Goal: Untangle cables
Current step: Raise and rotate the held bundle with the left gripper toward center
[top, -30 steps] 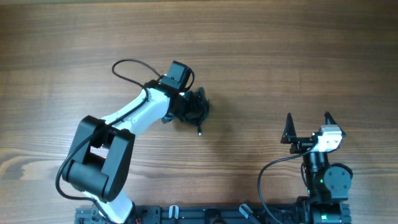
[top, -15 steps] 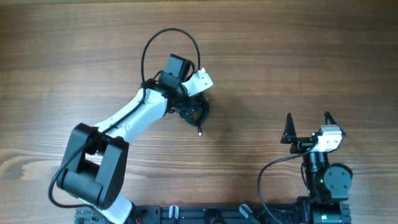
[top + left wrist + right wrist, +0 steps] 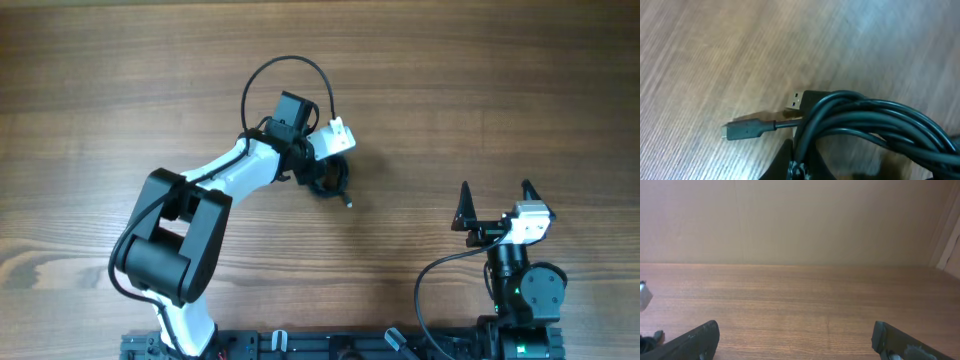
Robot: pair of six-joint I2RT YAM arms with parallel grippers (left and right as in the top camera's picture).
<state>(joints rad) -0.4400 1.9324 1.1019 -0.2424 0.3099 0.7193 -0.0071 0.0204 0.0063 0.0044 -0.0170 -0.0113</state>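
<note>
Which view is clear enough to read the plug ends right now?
Left wrist view: soft, slightly smeared, pale glare on the table at top right, yet the flat plug and small plug beside the cables are readable. Overhead view: sharp, evenly lit, but the cables are tiny under the left gripper. Right wrist view: clear, no plug discernible.

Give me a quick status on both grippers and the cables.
Left gripper on the cables, grip hidden. Right gripper open, empty. Cables bunched, two plug ends sticking out. Nothing in the way.
</note>
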